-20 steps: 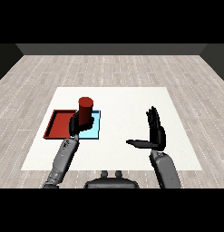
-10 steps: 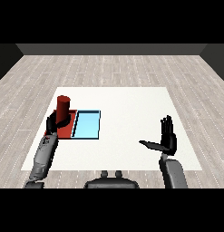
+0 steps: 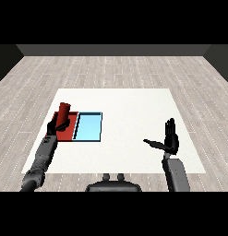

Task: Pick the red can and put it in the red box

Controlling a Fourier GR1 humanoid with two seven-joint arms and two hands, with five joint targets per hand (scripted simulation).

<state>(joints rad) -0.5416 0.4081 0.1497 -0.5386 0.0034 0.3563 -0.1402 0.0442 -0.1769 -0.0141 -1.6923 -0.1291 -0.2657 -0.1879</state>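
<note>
The red tray [image 3: 69, 132] lies on the white table [image 3: 134, 106], toward the left side of it, and I use this tray as the landmark for all places. The light blue tray [image 3: 89, 127] lies directly at the right of the red tray, and their long edges touch each other. The red can [image 3: 63, 113] is over the red tray, above its far left part, and it stands a little tilted, with the top leaning to the right. I cannot tell if the bottom of the can already touches the floor of the tray. The left hand [image 3: 56, 125] is also over the red tray, at the left part, and its fingers are curled around the lower part of the can, so the hand is clamped on the can. The grey left forearm goes from the tray back to the near left edge of the table. The right hand [image 3: 170, 140] is well apart from the red tray, far at the right of it, beyond the blue tray. Its fingers are straight and point upward, the thumb is stretched toward the trays, and it holds nothing.
</note>
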